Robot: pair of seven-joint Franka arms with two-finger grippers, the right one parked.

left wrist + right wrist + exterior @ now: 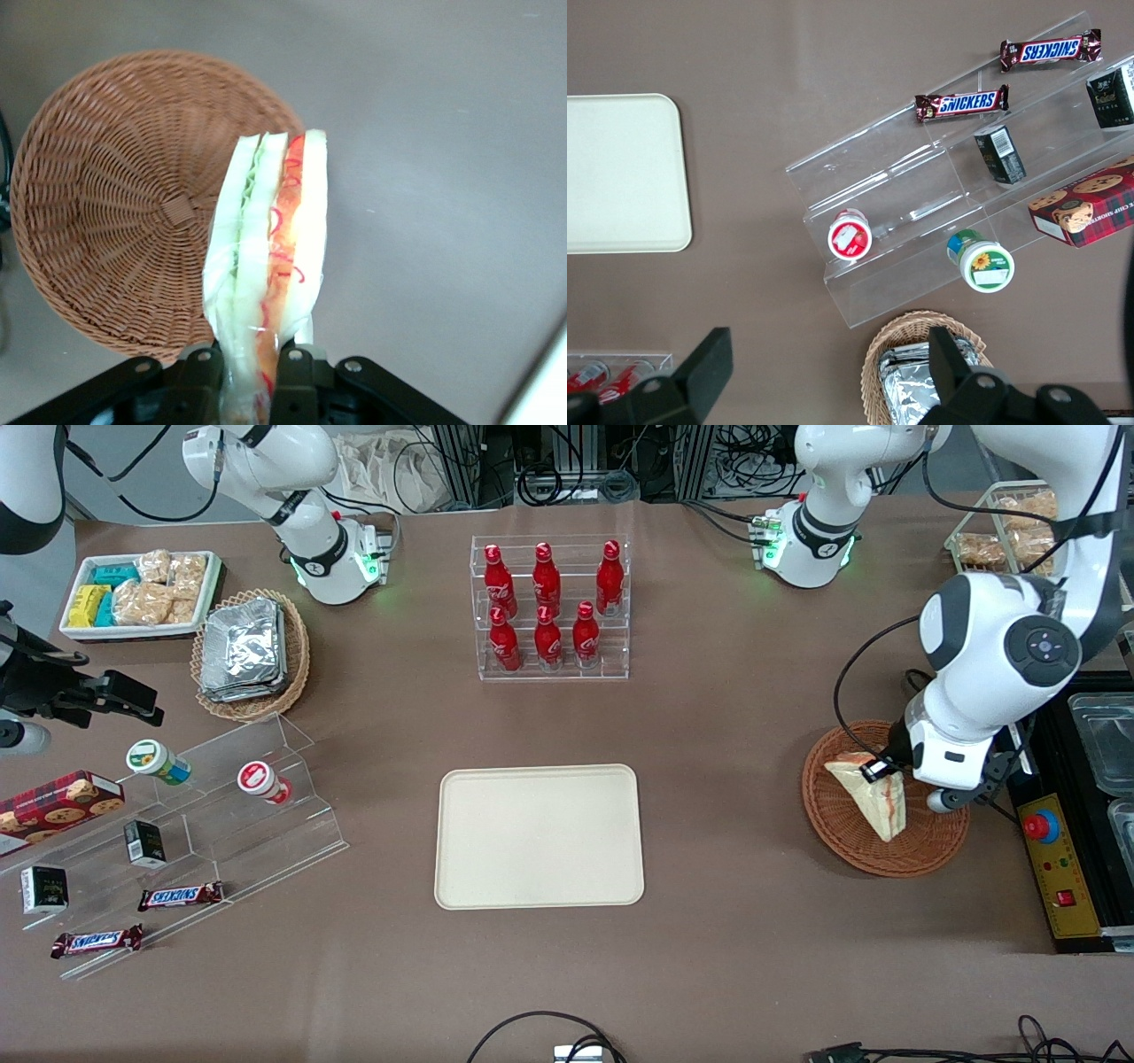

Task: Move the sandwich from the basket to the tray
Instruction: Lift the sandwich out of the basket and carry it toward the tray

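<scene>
Gripper [886,772] of the left arm hung over the basket [850,841] near the desk's working-arm end, its fingers [291,372] pressed onto the wide end of the sandwich [873,797]. The wedge pointed toward the front camera, its tip over the basket's nearer rim. The left wrist view showed what the front view did not: the cut edge with green and red-orange filling, and the basket's bare woven bottom beside and below the sandwich. The tray [539,837] lay flat at the desk's middle, well apart from the basket, with only bare desk between them. Farther from the front camera than the tray stood a clear rack of red bottles [549,607]. Toward the parked arm's end lay a clear stepped stand [204,824], two chocolate bars [180,896], and a tan basket of foil packs [250,654].
</scene>
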